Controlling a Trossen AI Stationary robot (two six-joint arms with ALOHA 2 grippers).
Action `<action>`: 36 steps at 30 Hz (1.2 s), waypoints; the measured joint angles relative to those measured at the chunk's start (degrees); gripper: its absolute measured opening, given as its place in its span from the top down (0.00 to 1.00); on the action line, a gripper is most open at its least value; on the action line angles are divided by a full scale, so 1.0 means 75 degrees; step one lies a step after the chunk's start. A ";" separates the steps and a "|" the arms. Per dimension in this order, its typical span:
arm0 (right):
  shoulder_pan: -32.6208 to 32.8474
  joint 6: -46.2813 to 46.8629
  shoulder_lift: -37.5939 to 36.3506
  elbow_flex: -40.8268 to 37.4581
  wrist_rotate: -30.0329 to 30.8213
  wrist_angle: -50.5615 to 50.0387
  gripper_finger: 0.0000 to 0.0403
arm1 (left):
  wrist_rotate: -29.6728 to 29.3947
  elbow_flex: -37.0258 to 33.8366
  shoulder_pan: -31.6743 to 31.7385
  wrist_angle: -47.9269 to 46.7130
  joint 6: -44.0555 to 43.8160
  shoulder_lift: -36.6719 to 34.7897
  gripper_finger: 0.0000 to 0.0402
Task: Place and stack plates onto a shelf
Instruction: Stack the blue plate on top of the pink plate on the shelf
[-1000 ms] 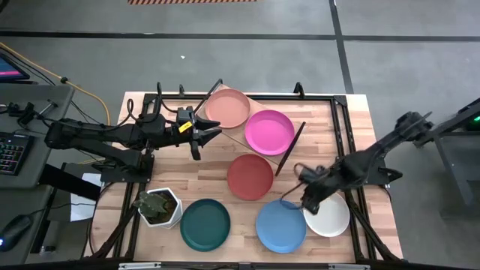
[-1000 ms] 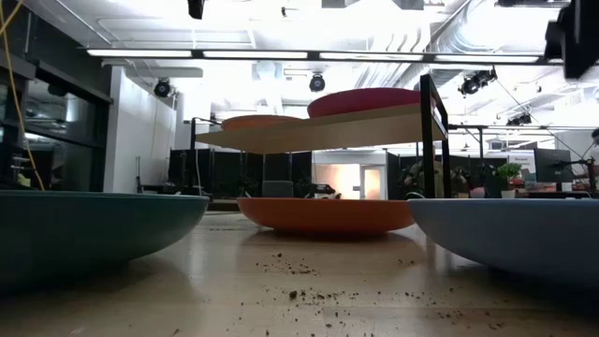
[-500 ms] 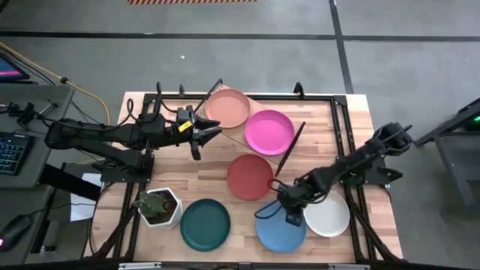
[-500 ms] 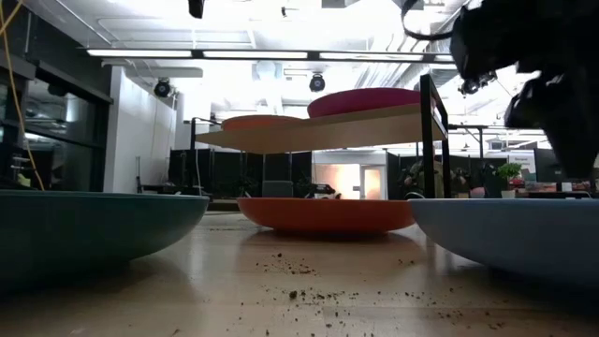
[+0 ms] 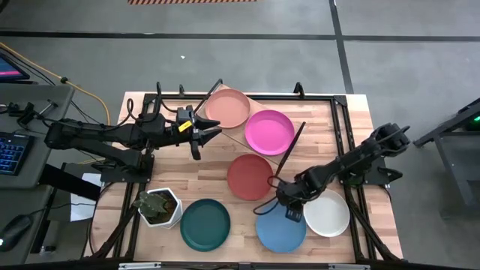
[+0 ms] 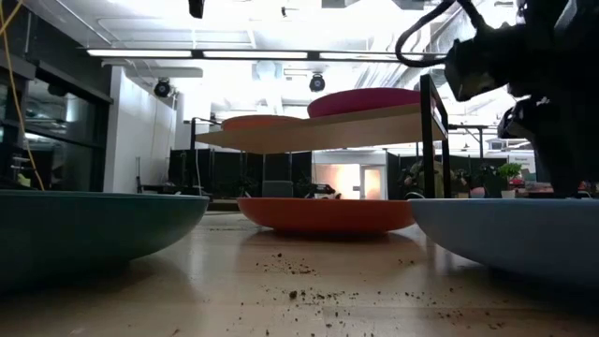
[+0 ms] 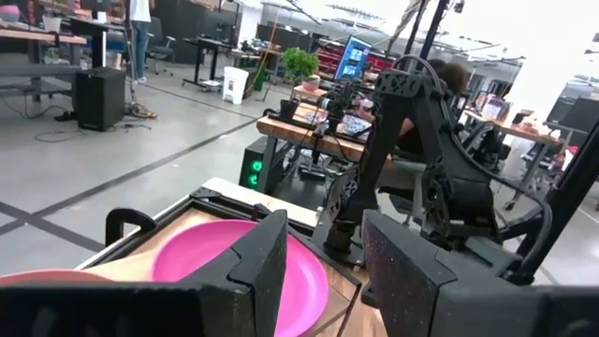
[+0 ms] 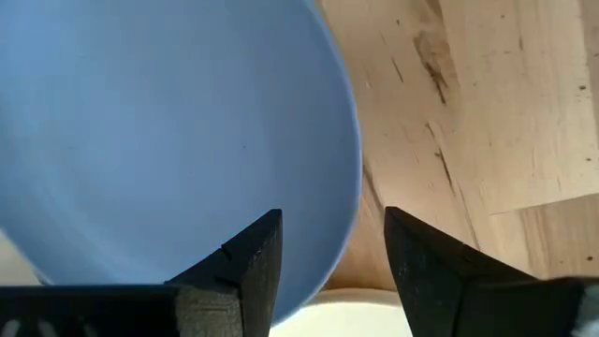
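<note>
The shelf (image 5: 253, 103) stands at the table's far middle and bears the peach plate (image 5: 227, 107) and the magenta plate (image 5: 269, 131). The red plate (image 5: 250, 176), dark green plate (image 5: 205, 223), blue plate (image 5: 281, 229) and white plate (image 5: 330, 215) lie flat on the table. My right gripper (image 5: 290, 211) points down, open, over the blue plate's far rim (image 8: 351, 201); one finger stands over the plate's inside and one outside it, and I see no touch. My left gripper (image 5: 212, 132) hangs level and open beside the shelf's left end, facing the magenta plate (image 7: 234, 267).
A white hexagonal plant pot (image 5: 159, 207) stands near the table's front left, next to the dark green plate. The white plate lies close to the blue plate's right. Black frame rails (image 5: 341, 142) run along the table's edges. Crumbs of soil (image 6: 309, 281) lie on the wood.
My right gripper has come down and toward the table's left, from above the gap between the blue and white plates to the blue plate's far rim, tipping steeper and rolling as it went. In the low view it has sunk into the picture at the upper right.
</note>
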 joint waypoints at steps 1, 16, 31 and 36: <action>-0.0001 0.0002 0.0073 -0.0001 -0.0039 0.0048 0.58 | 0.0000 0.0000 0.0000 0.0003 -0.0037 0.0000 0.67; -0.0033 -0.0003 0.0801 -0.0004 -0.0610 0.0524 0.58 | -0.0001 0.0000 0.0010 0.0212 -0.0043 0.0000 0.67; -0.0087 -0.0367 0.0797 -0.0004 -0.0593 0.0628 0.97 | -0.0003 0.0003 0.0366 0.0433 -0.0043 0.0000 0.67; -0.0109 -0.0944 0.0699 -0.0004 -0.1067 0.0390 0.99 | 0.0000 0.0003 0.0578 0.0430 -0.0040 -0.0002 0.67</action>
